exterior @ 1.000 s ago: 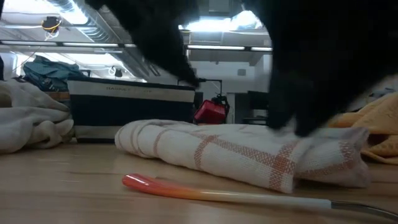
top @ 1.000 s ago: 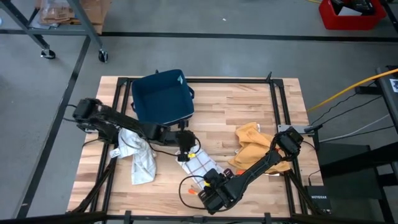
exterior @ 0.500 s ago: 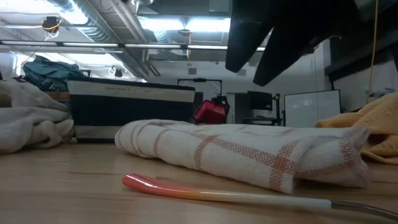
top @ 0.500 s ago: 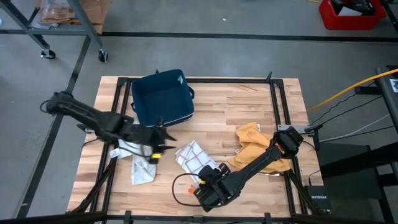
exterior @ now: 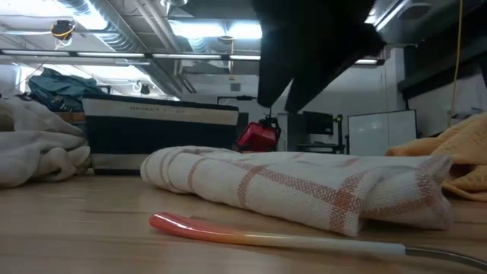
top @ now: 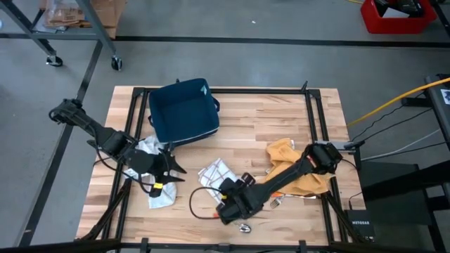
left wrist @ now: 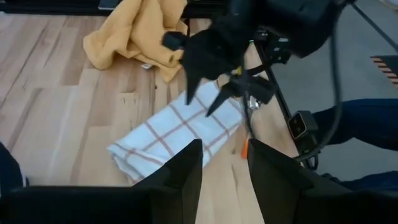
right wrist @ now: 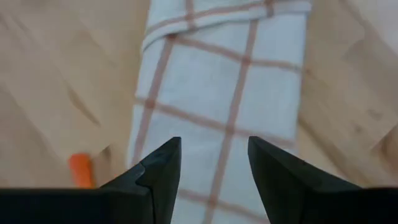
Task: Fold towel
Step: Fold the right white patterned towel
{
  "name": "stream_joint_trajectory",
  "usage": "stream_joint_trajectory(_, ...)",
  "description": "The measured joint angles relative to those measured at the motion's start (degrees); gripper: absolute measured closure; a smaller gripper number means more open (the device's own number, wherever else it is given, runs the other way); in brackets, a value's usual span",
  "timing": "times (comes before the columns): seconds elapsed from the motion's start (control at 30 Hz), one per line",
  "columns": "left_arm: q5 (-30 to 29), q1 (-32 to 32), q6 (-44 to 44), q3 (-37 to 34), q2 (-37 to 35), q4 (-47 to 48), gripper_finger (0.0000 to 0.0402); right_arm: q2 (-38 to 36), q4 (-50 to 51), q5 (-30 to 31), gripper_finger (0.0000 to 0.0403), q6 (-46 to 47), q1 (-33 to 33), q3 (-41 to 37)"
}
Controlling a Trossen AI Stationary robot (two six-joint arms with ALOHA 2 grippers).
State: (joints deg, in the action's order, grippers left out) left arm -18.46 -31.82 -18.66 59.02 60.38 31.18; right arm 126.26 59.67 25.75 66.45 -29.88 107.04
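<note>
A spoon with an orange handle lies nearest the table-level camera, on the wooden table [top: 281, 116], and just behind it the checked towel [exterior: 304, 190] rests as a soft, rolled bundle near the front middle of the table. In the overhead picture the towel [top: 216, 174] is a compact white piece with orange-brown lines, folded over on itself, its layers thick at one end. Judged from its slump and rounded folds, it is light, limp woven cloth: no stiffness, not fragile, little slip on bare wood, liable to sag and unroll if lifted by one layer only. A pinch at a corner or along a hemmed edge, through all layers, seems the sound place to take hold. The right gripper [right wrist: 208, 163] hangs directly over the towel with its fingers spread apart and nothing between them. The left gripper [left wrist: 224, 165] stands farther off to the left side, near a crumpled pale cloth [top: 158, 176], likewise parted and empty, looking across at the towel. Beyond the towel to the right lies a yellow cloth [top: 292, 165], well apart from the left arm, and at the far side stands a dark blue bin [top: 183, 112].
</note>
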Motion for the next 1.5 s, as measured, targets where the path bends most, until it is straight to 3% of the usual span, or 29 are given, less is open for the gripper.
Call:
stream_joint_trajectory(0.47,-0.1,-0.5,-1.0,0.0,0.0,-0.1,0.0282,0.3,-4.0,-4.9,0.0214,-12.8,6.3,-1.7)
stream_joint_trajectory(1.03,-0.1,-0.5,-0.2,0.0,0.0,-0.1,0.0282,3.8,-10.3,-6.2,0.0214,-16.6,7.8,-1.8)
stream_joint_trajectory(1.2,-0.1,-0.5,0.0,0.0,0.0,0.0,0.0282,5.5,-6.5,-6.0,0.0214,-17.1,10.4,-2.2)
stream_joint_trajectory(1.5,-0.2,-0.6,0.5,0.0,0.0,0.4,0.0282,6.0,14.8,-1.3,0.0214,-17.4,17.7,-3.5)
